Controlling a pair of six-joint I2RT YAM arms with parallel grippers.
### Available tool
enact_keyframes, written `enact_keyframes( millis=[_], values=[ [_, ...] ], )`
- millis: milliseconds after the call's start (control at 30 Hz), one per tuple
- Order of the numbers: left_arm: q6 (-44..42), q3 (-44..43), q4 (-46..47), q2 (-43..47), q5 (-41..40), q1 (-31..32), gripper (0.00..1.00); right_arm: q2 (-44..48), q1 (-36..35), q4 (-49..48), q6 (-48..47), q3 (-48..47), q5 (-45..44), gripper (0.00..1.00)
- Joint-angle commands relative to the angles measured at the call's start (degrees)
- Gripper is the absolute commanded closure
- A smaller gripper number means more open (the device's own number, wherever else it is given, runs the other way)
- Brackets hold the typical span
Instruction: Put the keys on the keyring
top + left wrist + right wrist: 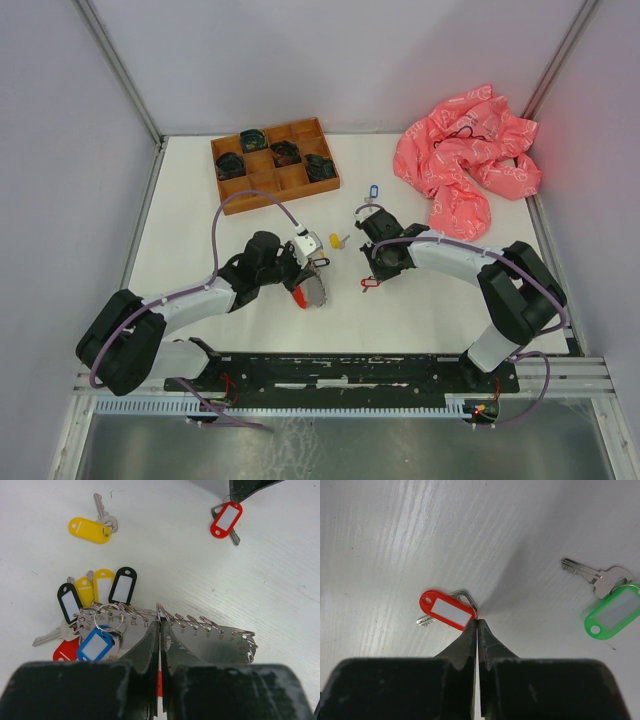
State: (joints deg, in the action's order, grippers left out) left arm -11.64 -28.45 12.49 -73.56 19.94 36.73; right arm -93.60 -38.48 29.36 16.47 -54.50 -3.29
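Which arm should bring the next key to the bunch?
Right: the right hand is shut on the red-tagged key, likely ready to carry it; the left hand holds the key bunch.

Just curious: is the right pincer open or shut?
Shut. The right pincer pinches the red key by its ring, fingers touching.

**Bright metal and shiny plastic on a dull white top**

The table [190, 230] is matt white with a faint woody grain. The red-tagged key [446, 611], green-tagged key [612, 611] and yellow-tagged key [90, 530] are silvery metal with smooth, glossy plastic tags. The key bunch [215, 640] has a brushed metal plate and thin wire rings. The left gripper [159, 622] and right gripper [477, 622] look like matt black, grainy plastic. The tray [325, 185] looks like matt brown wood, and the pink cloth [465, 150] is soft and crumpled.
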Motion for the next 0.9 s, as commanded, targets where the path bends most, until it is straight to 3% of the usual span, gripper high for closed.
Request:
enact_keyframes(
  millis=[0, 633, 767, 867],
  values=[
    [-0.8, -1.6, 4.1, -0.2, 2.5, 0.1, 0.97, 0.9, -0.3, -1.5, -1.8, -0.2, 0.4, 0.97],
    [-10.1, 3.4, 12.1, 2.7, 9.2, 0.2, 0.97, 22.7, -0.2, -14.4, -10.2, 6.3, 9.3, 0.99],
    [-11.8, 3.7, 12.2, 3.2, 10.4, 0.2, 0.97, 23.3, -0.2, -17.2, -16.1, 7.8, 14.3, 0.99],
    [-13.4, 4.1, 12.6, 3.7, 11.5, 0.2, 0.97, 21.3, -0.2, -12.9, -17.7, 4.8, 15.8, 0.99]
  ],
)
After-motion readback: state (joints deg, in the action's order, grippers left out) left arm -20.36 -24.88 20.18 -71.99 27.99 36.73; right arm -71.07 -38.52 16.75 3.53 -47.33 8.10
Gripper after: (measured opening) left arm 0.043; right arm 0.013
